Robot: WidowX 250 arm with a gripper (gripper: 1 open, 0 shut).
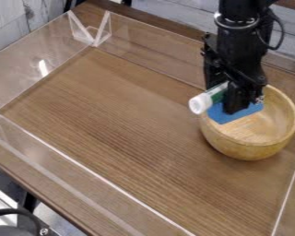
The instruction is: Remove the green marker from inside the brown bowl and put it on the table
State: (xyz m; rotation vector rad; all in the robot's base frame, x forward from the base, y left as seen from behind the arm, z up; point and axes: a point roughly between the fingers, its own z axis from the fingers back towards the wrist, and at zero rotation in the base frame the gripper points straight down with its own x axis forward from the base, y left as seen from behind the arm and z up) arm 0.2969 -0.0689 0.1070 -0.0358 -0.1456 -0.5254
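My gripper hangs over the left part of the brown bowl, shut on the green marker. The marker's white end sticks out to the left of the fingers, above the bowl's left rim; the rest of it is hidden behind the gripper. A blue flat piece hangs over the bowl just below the fingers. The bowl stands on the table near its right edge.
Low clear acrylic walls run around the tabletop, with a folded corner piece at the back left. The right wall passes close beside the bowl.
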